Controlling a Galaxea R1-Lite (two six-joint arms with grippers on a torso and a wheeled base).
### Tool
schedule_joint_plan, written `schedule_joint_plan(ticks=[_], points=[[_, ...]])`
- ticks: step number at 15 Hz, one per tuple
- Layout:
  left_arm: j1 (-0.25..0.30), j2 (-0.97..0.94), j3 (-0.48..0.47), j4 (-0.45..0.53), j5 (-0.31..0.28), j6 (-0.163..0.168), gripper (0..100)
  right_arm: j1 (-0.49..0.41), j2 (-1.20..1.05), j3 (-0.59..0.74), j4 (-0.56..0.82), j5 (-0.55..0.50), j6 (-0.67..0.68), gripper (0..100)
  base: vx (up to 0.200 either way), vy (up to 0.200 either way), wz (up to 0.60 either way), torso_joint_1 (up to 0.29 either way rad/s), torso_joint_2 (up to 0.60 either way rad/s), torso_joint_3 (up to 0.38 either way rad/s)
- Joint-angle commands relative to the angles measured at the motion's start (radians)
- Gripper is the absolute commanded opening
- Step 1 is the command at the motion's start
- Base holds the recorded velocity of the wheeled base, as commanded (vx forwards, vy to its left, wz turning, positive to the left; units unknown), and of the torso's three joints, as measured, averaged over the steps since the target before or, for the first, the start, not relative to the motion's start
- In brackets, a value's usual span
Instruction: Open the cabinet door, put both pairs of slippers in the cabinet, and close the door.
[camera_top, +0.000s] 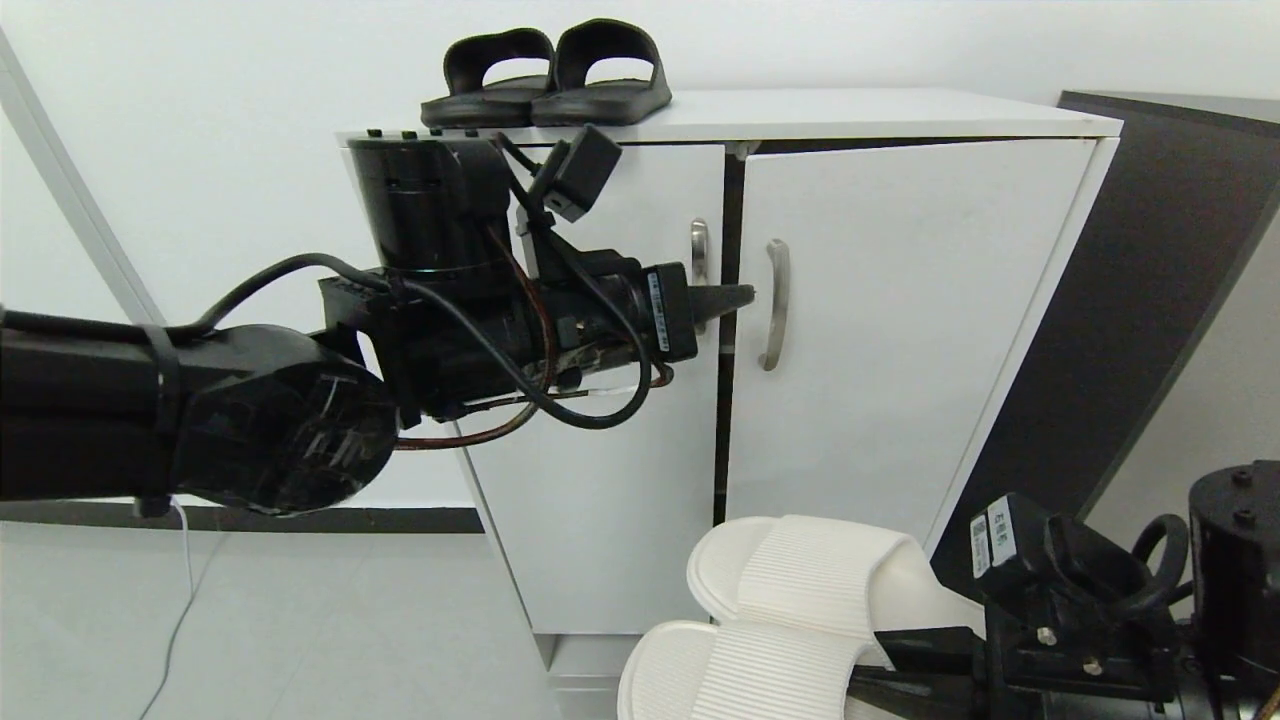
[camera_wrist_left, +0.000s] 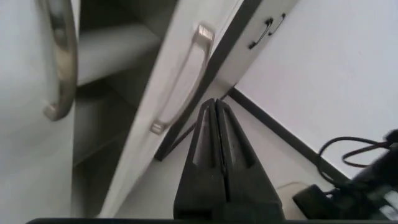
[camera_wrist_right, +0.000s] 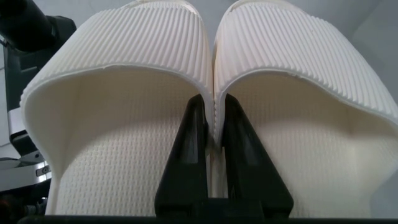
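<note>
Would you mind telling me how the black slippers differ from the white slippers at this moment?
Colour: the black slippers are dark, the white slippers cream. Place: the black slippers sit on top of the cabinet; the white slippers are held low in front of it, pinched by the right gripper. Surface: the black slippers' straps look smooth, the white slippers' straps are ribbed. Both are open-toed slides, paired side by side.

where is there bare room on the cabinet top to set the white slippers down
Bare: the cabinet top from the black slippers to its right edge. Crowded: left end under those slippers, and the door gap at the left gripper.
</note>
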Motion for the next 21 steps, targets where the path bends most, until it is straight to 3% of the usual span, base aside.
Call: schedule_joint_plan(ticks=[1,5,9,11,14,18,20,21], points=[[0.028,-0.021,-0.017,0.0,-0.002,-0.002,0,0.002,-0.002,0.001,0.0,-0.001,-0.001,0,0.0,0.0,0.0,0.0,0.0,0.0],[0.054,0.108,-0.152,0.0,-0.002,-0.013,0,0.01,-0.002,0.002,0.003,-0.002,-0.001,0,0.0,0.0,0.0,0.0,0.0,0.0],[0.048,0.179,-0.258,0.0,0.0,-0.099,0,0.038,-0.003,0.011,0.003,-0.004,-0.001,0,0.0,0.0,0.0,0.0,0.0,0.0],[0.041,0.176,-0.242,-0.002,0.003,-0.099,0,0.039,-0.002,0.013,0.004,-0.004,-0.001,0,-0.2,0.0,0.0,0.002,0.0,0.0],[-0.013,0.157,-0.203,-0.025,0.011,-0.094,0,0.047,0.003,0.013,0.004,-0.004,-0.001,0,-0.2,0.0,0.0,0.004,0.0,-0.001],[-0.12,0.057,-0.042,-0.094,0.032,-0.094,0,0.076,0.006,0.022,0.004,-0.004,0.001,0,-0.2,0.0,0.0,0.002,0.0,0.006],[-0.13,0.041,-0.025,-0.107,0.034,-0.093,0,0.079,0.008,0.022,0.003,-0.005,0.001,0,0.0,0.0,0.0,0.0,0.0,0.0],[-0.119,0.041,-0.025,-0.107,0.034,-0.074,0,0.076,0.006,0.024,0.003,-0.008,0.001,0,0.0,0.0,0.0,0.0,0.0,0.0]])
